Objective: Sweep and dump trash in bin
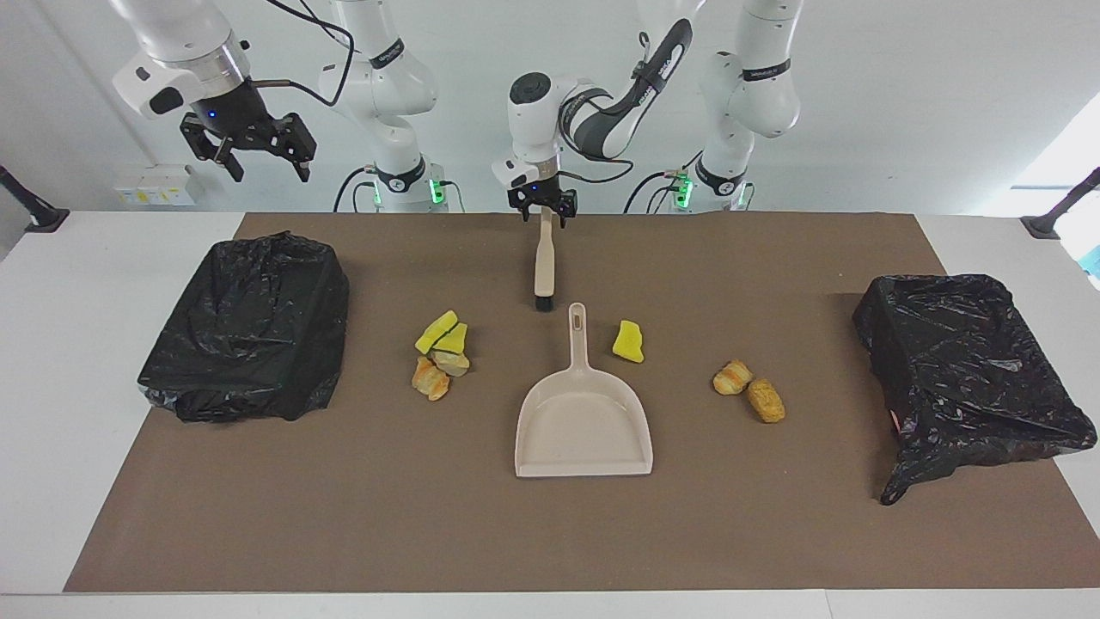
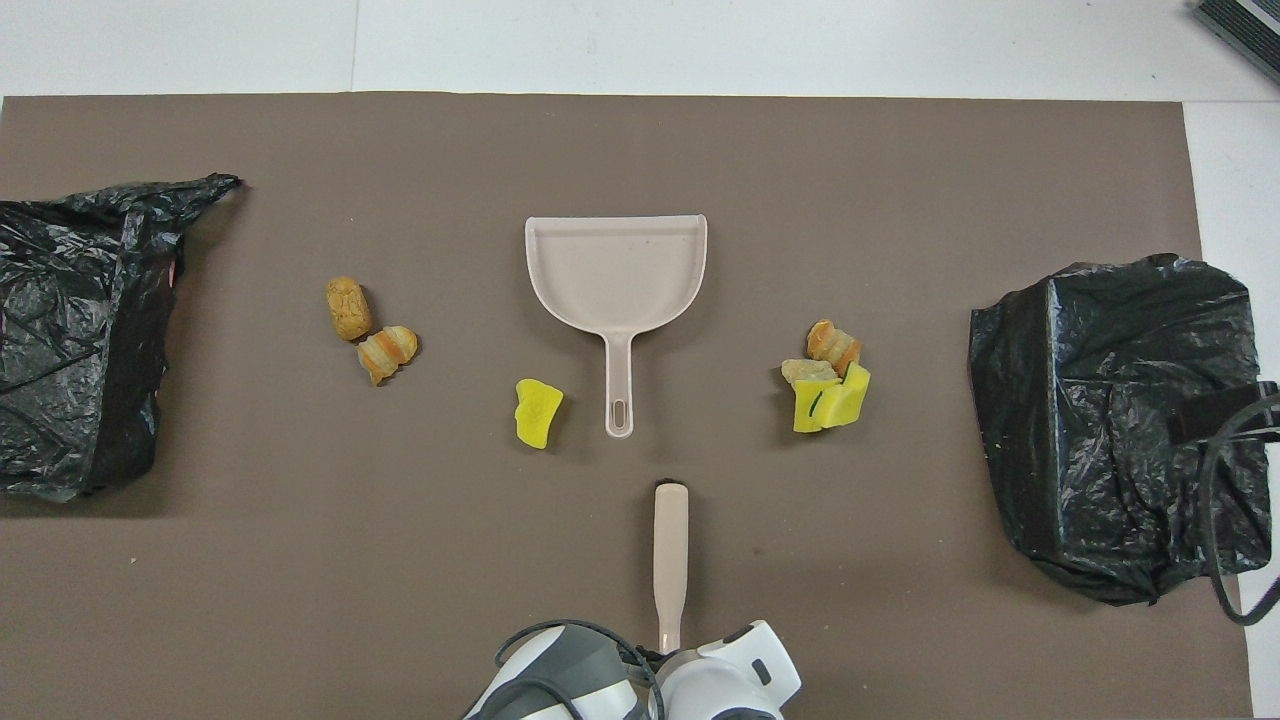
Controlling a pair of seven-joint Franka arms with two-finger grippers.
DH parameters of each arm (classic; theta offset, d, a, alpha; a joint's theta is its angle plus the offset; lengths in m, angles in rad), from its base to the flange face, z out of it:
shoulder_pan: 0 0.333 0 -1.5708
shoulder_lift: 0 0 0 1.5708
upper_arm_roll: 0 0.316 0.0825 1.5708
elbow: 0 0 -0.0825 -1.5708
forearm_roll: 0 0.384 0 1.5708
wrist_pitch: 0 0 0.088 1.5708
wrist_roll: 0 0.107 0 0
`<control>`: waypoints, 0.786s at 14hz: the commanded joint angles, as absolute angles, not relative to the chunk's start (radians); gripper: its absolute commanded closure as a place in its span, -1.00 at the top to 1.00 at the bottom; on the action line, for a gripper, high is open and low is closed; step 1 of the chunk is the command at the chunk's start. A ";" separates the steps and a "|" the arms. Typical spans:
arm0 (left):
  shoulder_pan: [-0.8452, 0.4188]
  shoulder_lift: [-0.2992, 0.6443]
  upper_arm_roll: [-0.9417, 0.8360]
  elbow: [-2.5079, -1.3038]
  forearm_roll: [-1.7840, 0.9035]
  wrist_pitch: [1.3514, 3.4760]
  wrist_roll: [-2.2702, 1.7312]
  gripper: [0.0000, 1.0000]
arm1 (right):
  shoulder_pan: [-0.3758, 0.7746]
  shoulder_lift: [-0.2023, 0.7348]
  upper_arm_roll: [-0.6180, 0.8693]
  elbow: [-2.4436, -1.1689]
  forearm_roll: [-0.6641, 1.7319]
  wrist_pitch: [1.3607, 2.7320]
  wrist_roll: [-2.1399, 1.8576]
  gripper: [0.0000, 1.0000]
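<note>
A beige brush (image 1: 543, 262) (image 2: 669, 545) lies on the brown mat, black bristles toward the dustpan and handle end toward the robots. My left gripper (image 1: 541, 217) is down over that handle end, open, with a finger on each side of it. The beige dustpan (image 1: 584, 425) (image 2: 617, 270) lies flat in the middle, empty. The trash lies around it: a yellow sponge wedge (image 1: 629, 341) (image 2: 537, 412) beside its handle, two bread lumps (image 1: 748, 389) (image 2: 365, 325) toward the left arm's end, and a sponge-and-bread cluster (image 1: 441, 352) (image 2: 828, 375) toward the right arm's end. My right gripper (image 1: 249, 148) waits open, high over the table's edge.
Two bins lined with black bags stand on the mat, one (image 1: 249, 327) (image 2: 1110, 420) at the right arm's end and one (image 1: 967, 370) (image 2: 70, 330) at the left arm's end. The brown mat (image 1: 550, 533) stretches bare from the dustpan's mouth to the table edge.
</note>
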State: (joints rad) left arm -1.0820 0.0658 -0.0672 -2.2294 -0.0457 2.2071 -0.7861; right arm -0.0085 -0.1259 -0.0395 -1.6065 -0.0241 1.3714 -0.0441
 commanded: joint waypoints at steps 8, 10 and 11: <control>-1.059 -0.017 -0.040 -2.214 -0.044 2.068 -0.810 -1.00 | -0.009 -0.152 -0.029 -1.632 -0.008 1.365 -0.063 1.00; -1.026 -0.060 -0.040 -2.192 -0.040 1.955 -0.796 -1.00 | -0.008 -0.138 -0.020 -1.614 -0.006 1.379 -0.058 1.00; -1.006 -0.067 -0.040 -2.174 -0.034 1.883 -0.784 -1.00 | -0.008 -0.114 -0.020 -1.582 -0.008 1.385 -0.058 1.00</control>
